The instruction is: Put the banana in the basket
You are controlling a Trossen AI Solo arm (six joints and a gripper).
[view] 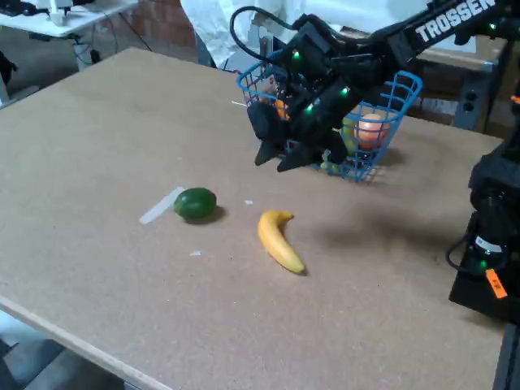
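Observation:
The yellow banana [279,240] lies flat on the brown table, near the middle of the fixed view, its stem end pointing up toward the basket. The blue wire basket [396,101] stands at the back of the table with orange and pale fruit inside. My black gripper [274,160] hovers in front of the basket, above and slightly behind the banana, well clear of it. Its two fingers point down and left with a small gap between them and nothing held.
A round dark-green fruit [196,203] sits left of the banana, beside a strip of pale tape [161,205]. The arm's black base [487,244] stands at the right edge. The table's front edge [73,341] runs diagonally at the lower left.

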